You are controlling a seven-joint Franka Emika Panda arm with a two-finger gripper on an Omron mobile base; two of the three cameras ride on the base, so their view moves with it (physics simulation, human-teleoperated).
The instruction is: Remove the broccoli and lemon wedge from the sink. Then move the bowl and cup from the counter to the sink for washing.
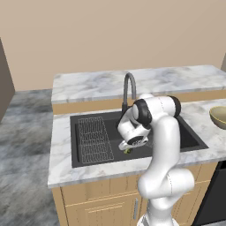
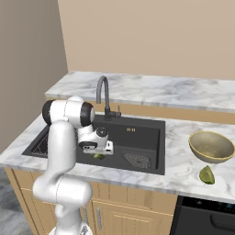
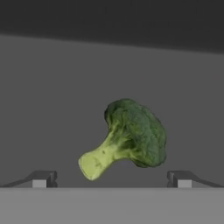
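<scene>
One piece of broccoli [image 3: 127, 138] is lying on the dark floor of the sink [image 1: 88, 161]. It is showing a bumpy dark green top and a pale yellow-green stem, and the stem is pointing down and left in the hand view. Nothing is touching it.

The claw [image 3: 111, 178] is hanging right over the broccoli, with its two light grey fingertips [image 3: 43, 178] standing wide apart, one on each side. It is holding nothing. From the base views the claw [image 1: 132, 145] is sitting low inside the sink, and just a tiny bit of green is peeking out under it, so the broccoli [image 2: 99, 156] is hard to make out there.

A wire rack [image 1: 94, 139] is lying in the left part of the sink. The white arm is covering part of the sink and the bottom of the dark tap [image 1: 129, 90].

On the white marble bench [image 2: 183, 179], to the right of the sink, the tan bowl [image 2: 211, 146] is sitting, with the yellow-green lemon wedge [image 2: 207, 175] just in front of it. In the left base view the bowl [image 1: 219, 117] is cut off by the picture's edge.
</scene>
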